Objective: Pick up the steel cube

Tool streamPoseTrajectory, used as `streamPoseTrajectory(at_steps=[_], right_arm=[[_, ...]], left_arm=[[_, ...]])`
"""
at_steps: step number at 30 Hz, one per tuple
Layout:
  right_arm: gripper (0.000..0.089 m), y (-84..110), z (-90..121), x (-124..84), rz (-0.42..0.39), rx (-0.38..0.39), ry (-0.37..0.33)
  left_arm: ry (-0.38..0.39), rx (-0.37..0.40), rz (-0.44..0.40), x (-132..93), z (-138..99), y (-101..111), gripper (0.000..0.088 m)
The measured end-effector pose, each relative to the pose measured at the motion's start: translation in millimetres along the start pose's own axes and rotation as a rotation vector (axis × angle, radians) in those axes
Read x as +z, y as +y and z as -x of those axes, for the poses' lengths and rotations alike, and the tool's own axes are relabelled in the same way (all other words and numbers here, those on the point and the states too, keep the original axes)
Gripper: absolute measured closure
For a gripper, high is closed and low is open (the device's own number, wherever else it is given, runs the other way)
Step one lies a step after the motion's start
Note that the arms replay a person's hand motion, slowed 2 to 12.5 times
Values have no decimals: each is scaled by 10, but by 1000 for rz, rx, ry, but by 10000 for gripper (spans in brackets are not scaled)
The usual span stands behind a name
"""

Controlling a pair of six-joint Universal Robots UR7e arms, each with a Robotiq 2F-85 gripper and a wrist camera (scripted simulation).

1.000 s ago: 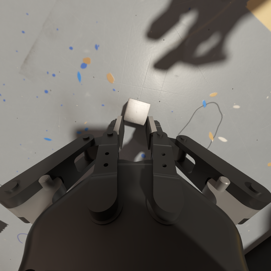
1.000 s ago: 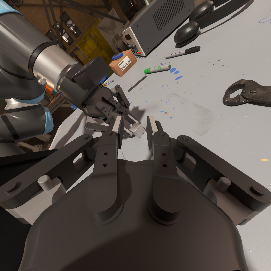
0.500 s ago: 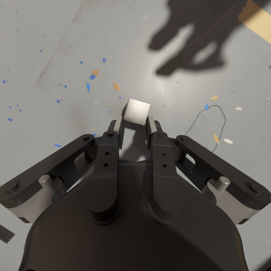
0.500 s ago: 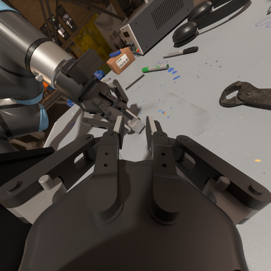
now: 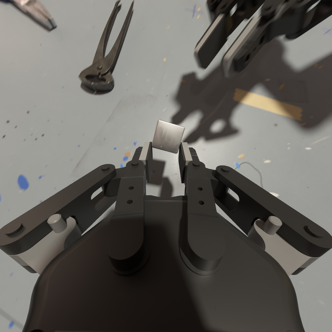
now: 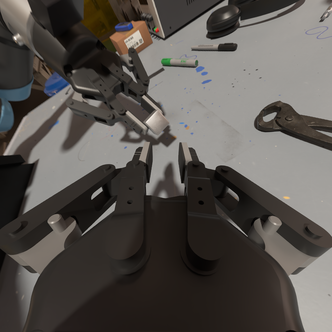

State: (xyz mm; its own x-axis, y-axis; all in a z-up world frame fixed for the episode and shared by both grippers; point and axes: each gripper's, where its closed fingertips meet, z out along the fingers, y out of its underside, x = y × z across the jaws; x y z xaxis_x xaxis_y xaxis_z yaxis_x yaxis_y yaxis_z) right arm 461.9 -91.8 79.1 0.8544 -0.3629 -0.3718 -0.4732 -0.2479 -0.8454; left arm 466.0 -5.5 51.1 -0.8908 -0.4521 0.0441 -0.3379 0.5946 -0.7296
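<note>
Now, your grip: the left gripper point(image 5: 165, 149) is clamped on the steel cube point(image 5: 168, 136), one pad flat against each side face at the very fingertips.
Cube position: it hangs clear above the grey table point(image 5: 53, 125), tilted, its shadow falling on the surface below; the right wrist view shows the same cube point(image 6: 156, 122) pinched at the tips of the left gripper point(image 6: 151, 119).
Cube look: you see a small block with rounded edges and a brushed, faintly scratched silver face.
Right gripper point(image 6: 165, 152): jaws stand partly apart with nothing between them, pointing toward the held cube from just beside it.
Finger pads point(image 6: 146, 152): pale grey, flat rectangular strips on dark matte fingers.
Table surface: dull grey, flecked with blue and orange paint spots, with a strip of tan tape point(image 5: 267, 104).
Nearby tools: dark, worn iron pincers point(image 6: 294, 124) lie well off to your right; a green marker point(image 6: 179, 62) and a black-capped marker point(image 6: 213, 47) rest farther back.
Background: a brown cardboard box point(image 6: 131, 36) sits beside a dark metal case point(image 6: 179, 14).
</note>
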Motion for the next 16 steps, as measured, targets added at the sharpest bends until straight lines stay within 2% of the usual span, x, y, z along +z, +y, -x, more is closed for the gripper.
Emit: streamPoseTrajectory(at_steps=[6, 12, 16], right_arm=[[631, 75, -83, 89, 86, -107, 64], [628, 165, -179, 193, 188, -208, 127], [622, 263, -256, 223, 264, -267, 168]], left_arm=[[129, -32, -141, 35, -44, -214, 614], [271, -72, -217, 58, -98, -315, 614], [326, -76, -263, 33, -113, -369, 614]])
